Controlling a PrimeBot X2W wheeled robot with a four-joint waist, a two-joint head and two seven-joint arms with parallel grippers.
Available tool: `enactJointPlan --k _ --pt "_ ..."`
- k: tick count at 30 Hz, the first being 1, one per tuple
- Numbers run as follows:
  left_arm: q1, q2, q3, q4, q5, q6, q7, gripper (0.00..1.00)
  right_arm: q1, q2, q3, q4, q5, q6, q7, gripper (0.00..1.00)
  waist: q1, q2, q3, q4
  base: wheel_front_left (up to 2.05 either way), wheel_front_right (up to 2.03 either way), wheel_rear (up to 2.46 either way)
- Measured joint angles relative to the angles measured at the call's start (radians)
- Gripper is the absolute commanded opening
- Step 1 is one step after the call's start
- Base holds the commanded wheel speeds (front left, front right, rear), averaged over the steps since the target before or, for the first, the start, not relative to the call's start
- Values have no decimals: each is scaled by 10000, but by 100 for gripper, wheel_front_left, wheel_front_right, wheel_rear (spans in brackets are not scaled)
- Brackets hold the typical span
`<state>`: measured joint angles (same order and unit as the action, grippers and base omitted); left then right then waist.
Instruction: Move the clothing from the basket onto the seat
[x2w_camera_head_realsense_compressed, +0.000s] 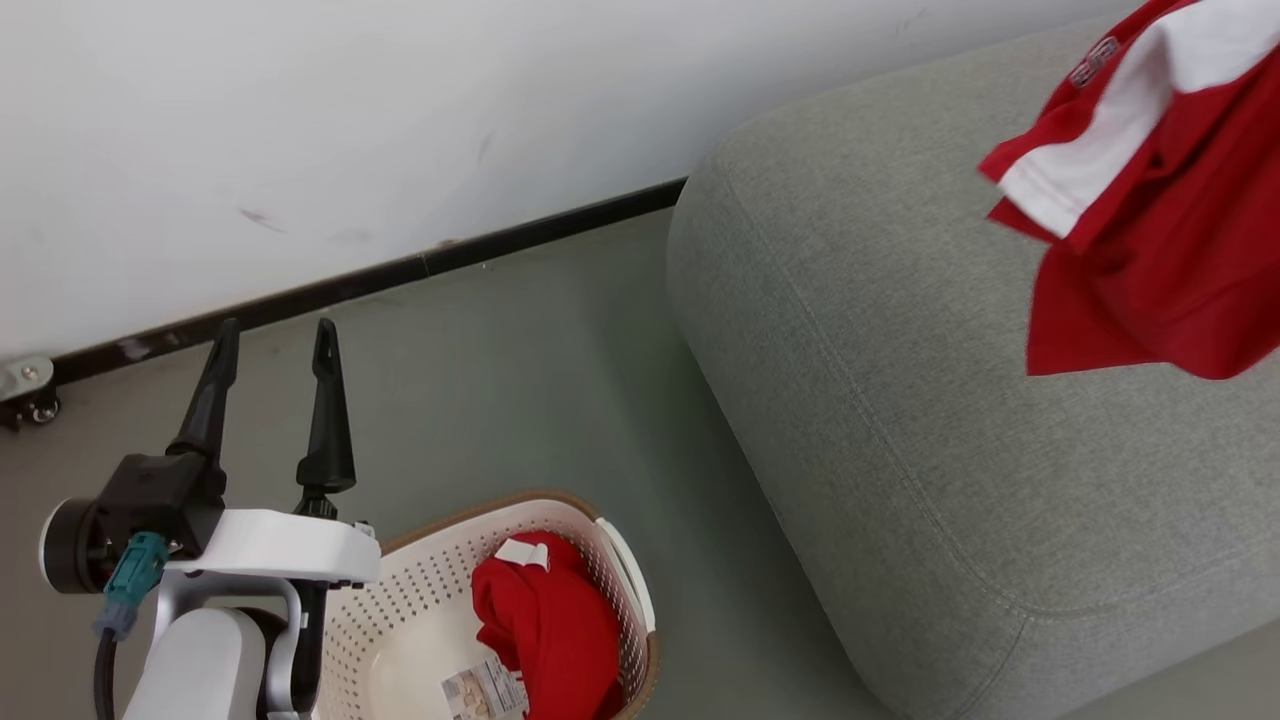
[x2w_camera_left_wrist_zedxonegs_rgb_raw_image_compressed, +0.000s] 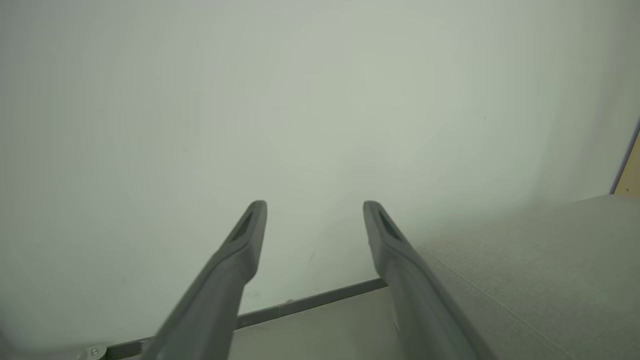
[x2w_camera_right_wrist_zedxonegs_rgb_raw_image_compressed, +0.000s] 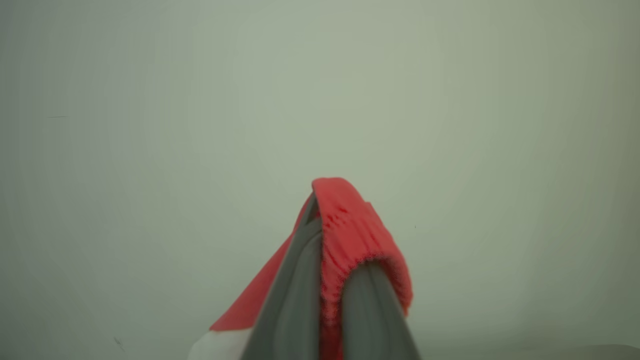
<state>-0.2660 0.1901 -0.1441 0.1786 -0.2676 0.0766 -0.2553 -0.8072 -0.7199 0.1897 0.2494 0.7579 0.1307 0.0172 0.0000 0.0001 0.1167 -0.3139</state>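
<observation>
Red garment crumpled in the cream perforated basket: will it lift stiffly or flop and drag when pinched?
Probably floppy: the red fabric garment lies crumpled in the cream-white perforated basket. Likely light: the matching red-and-white garment hangs in folds from the right gripper's fingertip pinch. Ends may trail.

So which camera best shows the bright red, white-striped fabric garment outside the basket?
The head view: most of the red garment shows, white stripe included, above the light grey fabric seat. The right wrist view gives a red fold pinched in the right gripper.
</observation>
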Motion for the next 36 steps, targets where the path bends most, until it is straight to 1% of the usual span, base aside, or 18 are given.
enactJointPlan --k 4,7,11,15,20,29,33,36 --pt "5 98 0 -305 134 33 0 100 -524 -209 -313 677 2 0 215 0 0 0 313 80 0 0 0" --pt "5 284 -6 -558 261 44 0 100 -769 -364 -520 1197 2 0 407 0 0 0 558 154 0 0 0" --pt "5 382 -15 -802 349 44 88 100 -968 -539 -591 1776 0 -2 543 0 0 0 889 256 0 0 0" --pt "4 562 -50 -1064 430 44 265 100 -1237 -794 -748 2163 0 -2 548 0 0 0 1227 358 0 0 0" --pt "-18 635 -105 -1329 535 42 384 100 -1418 -999 -849 2510 -96 -2 546 0 0 -1 1563 447 0 0 0" --pt "-243 648 -430 -1707 656 12 717 100 -2108 -1064 -1009 3091 -192 -2 249 0 0 0 2307 607 0 0 0" --pt "-518 846 -416 -1962 800 12 886 100 -2514 -1101 -1120 3379 -372 0 -17 0 0 0 2694 676 0 0 0" --pt "-596 871 -410 -2107 874 12 968 100 -2685 -1049 -1074 3405 -564 0 -196 0 0 0 2914 707 0 0 0"
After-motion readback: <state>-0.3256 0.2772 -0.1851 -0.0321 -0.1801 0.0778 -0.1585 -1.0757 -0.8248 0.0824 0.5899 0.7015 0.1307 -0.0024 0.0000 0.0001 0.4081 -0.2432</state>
